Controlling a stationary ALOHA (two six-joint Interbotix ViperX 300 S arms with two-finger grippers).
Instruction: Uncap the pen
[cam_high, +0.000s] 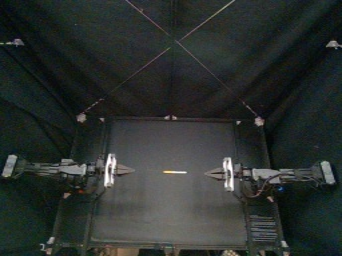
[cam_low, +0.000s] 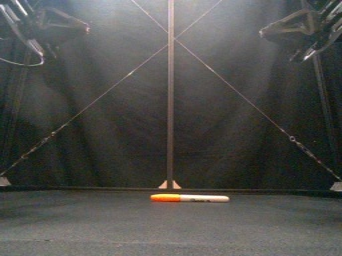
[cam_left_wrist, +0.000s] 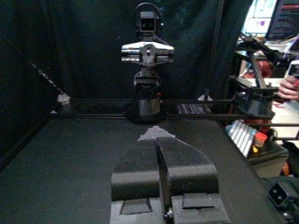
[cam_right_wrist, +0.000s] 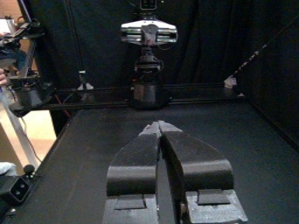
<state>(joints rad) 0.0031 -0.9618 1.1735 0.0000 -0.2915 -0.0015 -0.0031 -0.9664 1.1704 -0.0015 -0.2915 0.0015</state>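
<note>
A marker pen (cam_high: 175, 174) lies flat in the middle of the black table, pointing side to side. In the front view the pen (cam_low: 189, 198) has an orange cap toward the left and a white body toward the right. My left gripper (cam_high: 128, 172) hovers left of it with its jaws shut and pointing level across the table, much higher than the pen. My right gripper (cam_high: 211, 173) mirrors it from the right, also shut and empty. Each wrist view shows shut jaws, left gripper (cam_left_wrist: 156, 133) and right gripper (cam_right_wrist: 156, 128), and no pen.
Bare black table (cam_high: 174, 215) lies all around the pen. Each wrist view shows the opposite arm across the table: the right arm (cam_left_wrist: 145, 54) and the left arm (cam_right_wrist: 146, 37). Both arms hang high at the front view's top corners.
</note>
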